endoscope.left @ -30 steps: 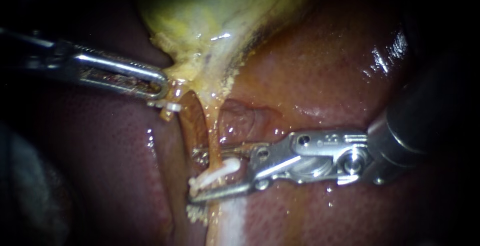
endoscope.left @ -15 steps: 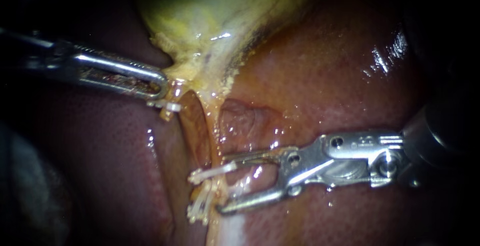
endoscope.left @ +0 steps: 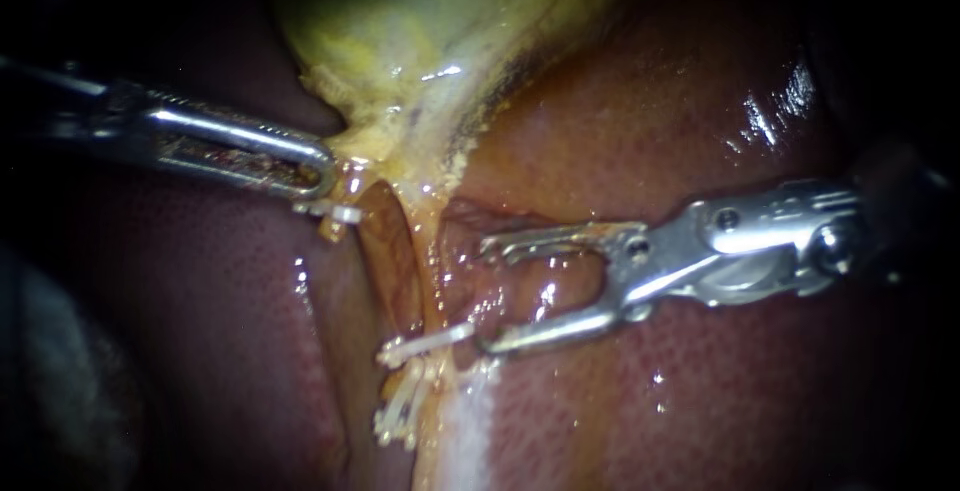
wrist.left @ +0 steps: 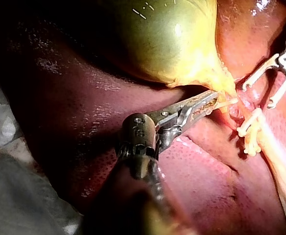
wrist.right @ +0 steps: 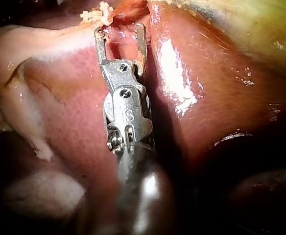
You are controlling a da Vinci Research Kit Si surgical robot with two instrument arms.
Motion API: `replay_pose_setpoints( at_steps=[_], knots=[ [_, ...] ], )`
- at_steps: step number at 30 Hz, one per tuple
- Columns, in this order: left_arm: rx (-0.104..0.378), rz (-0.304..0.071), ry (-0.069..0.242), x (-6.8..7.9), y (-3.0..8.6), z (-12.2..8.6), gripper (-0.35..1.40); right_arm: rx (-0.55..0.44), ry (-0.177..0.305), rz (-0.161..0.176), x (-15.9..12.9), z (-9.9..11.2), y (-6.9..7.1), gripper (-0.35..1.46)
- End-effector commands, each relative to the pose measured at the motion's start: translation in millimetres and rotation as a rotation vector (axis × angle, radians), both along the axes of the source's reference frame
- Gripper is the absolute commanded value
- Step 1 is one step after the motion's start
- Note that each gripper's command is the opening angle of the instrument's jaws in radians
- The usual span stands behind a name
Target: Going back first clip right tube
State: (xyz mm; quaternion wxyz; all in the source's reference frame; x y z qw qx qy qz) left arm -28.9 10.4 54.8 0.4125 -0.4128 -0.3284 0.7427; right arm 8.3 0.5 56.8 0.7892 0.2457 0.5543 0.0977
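The yellow-green gallbladder point(endoscope.left: 400, 41) tapers into one tube still running down over the liver point(endoscope.left: 700, 121); the left tube is cut. My left instrument point(endoscope.left: 312, 169) is shut on tissue at the gallbladder's neck, as the left wrist view also shows point(wrist.left: 209, 102). A white clip point(endoscope.left: 425, 342) sits across the right tube point(endoscope.left: 432, 281), with a pair of clips just below it, on the cut left tube's stump. My right instrument point(endoscope.left: 487, 294) stands with its jaws open and empty, a little to the right of the upper clip, its lower jaw tip close to the clip's end. In the right wrist view the clip point(wrist.right: 98, 13) lies just ahead of the open jaws point(wrist.right: 121, 33).
Another small white clip point(endoscope.left: 340, 214) lies under my left instrument's tip on the cut left tube's upper end. A pale band of tissue point(endoscope.left: 470, 431) runs down from the clips. Wet liver surrounds the tube on both sides.
My right instrument's jaws opened off the white clip, leaving it on the tube, and drew back to the right and upward. My left instrument has held still.
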Motion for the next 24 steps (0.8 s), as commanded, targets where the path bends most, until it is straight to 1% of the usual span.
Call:
replay_pose_setpoints(
  at_steps=[1, 5, 8, 10, 15, 20, 24],
  knots=[
    [0.0, 0.0, 0.001, 0.0, 0.0, 0.0, -0.35, -0.009, -0.011, -0.006, -0.5, -0.4, 0.2, 0.5],
    [0.0, 0.0, 0.001, 0.0, 0.0, 0.0, -0.35, -0.037, -0.035, -0.01, -2.6, -1.5, 1.2, 0.5],
    [0.0, 0.0, 0.0, 0.0, 0.0, 0.0, -0.35, -0.04, -0.04, -0.002, -4.0, -1.9, 1.6, 0.5],
    [0.0, 0.0, 0.0, 0.0, 0.0, 0.0, -0.35, -0.045, -0.038, -0.003, -4.6, -1.8, 1.7, 0.5],
    [-0.001, 0.0, 0.001, -0.2, 0.1, 0.2, -0.35, -0.05, -0.035, -0.007, -5.2, -1.8, 1.7, 0.5],
    [-0.006, -0.004, 0.004, -1.0, 0.1, 1.4, -0.35, -0.05, -0.035, -0.007, -5.3, -1.8, 1.6, 0.5],
    [-0.009, -0.009, 0.008, -2.1, 0.8, 2.8, -0.35, -0.05, -0.034, -0.008, -5.3, -1.8, 1.6, 0.5]
  ],
)
